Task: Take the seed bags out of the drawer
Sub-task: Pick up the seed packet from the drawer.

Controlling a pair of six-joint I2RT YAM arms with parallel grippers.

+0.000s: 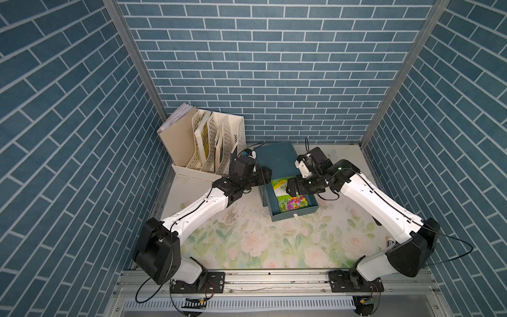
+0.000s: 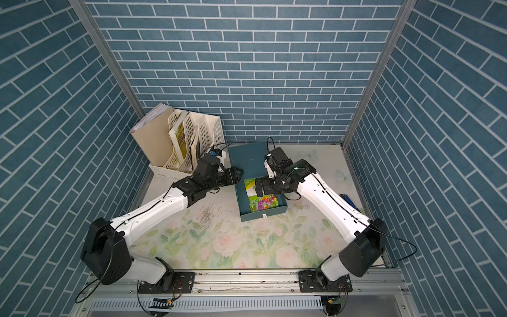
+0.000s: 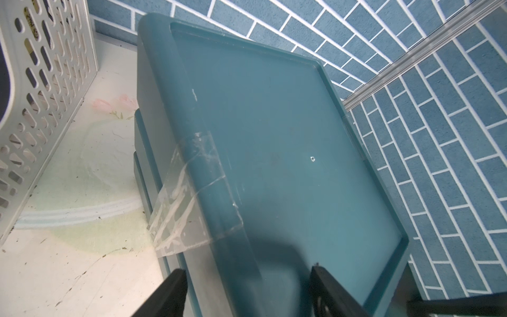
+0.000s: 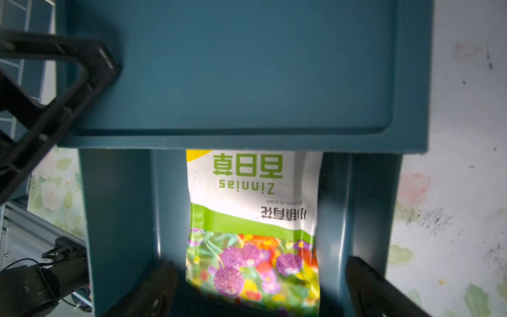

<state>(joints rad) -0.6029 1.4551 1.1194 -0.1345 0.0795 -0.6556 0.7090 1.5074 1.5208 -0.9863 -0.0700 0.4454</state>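
The seed bag (image 4: 253,192) lies flat in the drawer (image 1: 307,212), long axis running out from the cabinet (image 1: 275,159). The right pincer (image 4: 260,274), the nearer one, hangs directly above it, wide open and empty, jaws across its width

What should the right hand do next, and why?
Probably lower a little and close on the packet. The drawer is pulled out, the packet lies flat inside, and the open right hand hangs right above it, one finger to each side.
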